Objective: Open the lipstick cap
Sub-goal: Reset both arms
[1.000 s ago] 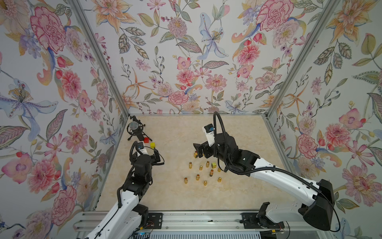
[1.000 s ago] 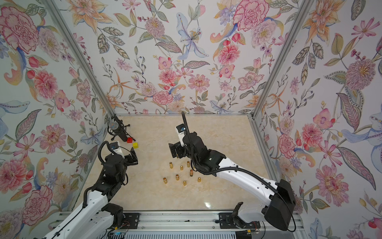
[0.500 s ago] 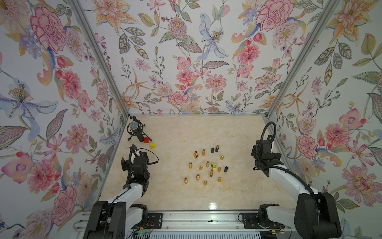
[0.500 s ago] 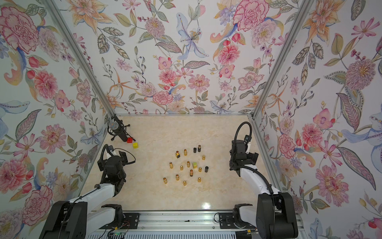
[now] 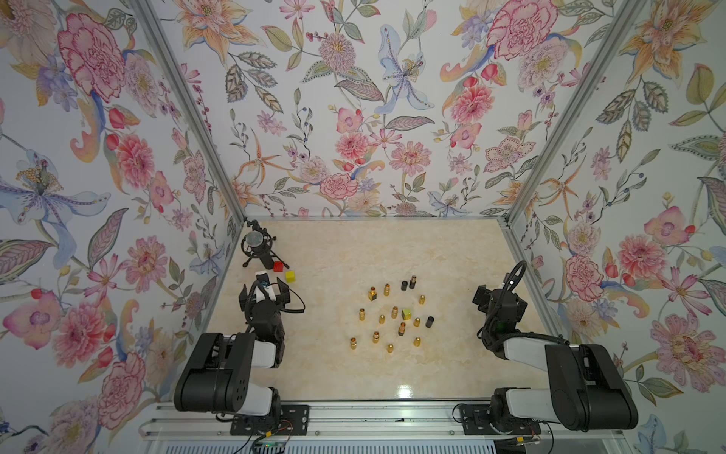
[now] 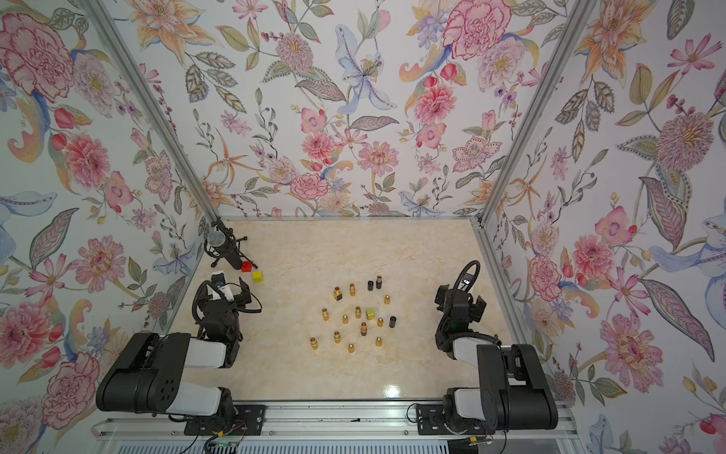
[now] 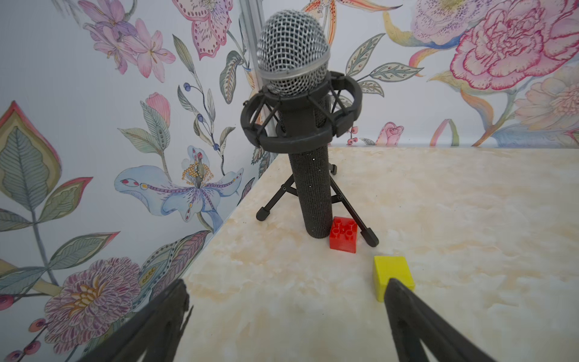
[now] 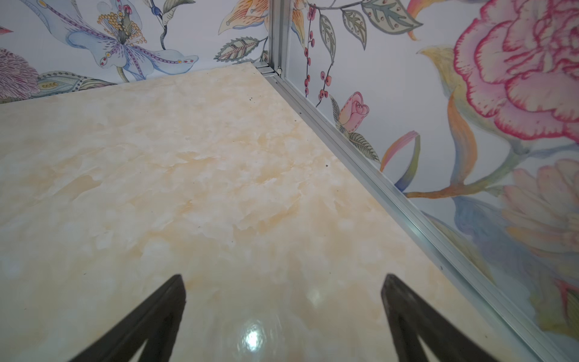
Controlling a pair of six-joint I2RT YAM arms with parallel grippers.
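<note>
Lipsticks (image 5: 394,312) stand clustered at the centre of the table (image 5: 334,373); left gripper (image 7: 285,283) at nine o'clock and right gripper (image 8: 282,277) at three o'clock gape wide, holding nothing, seemingly parked clear of them.

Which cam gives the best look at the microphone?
Left wrist: the microphone stands large in the frame, with grille, mount and tripod legs sharp. Both top views show the microphone small, from above, in the far corner. Right wrist shows none of it.
</note>
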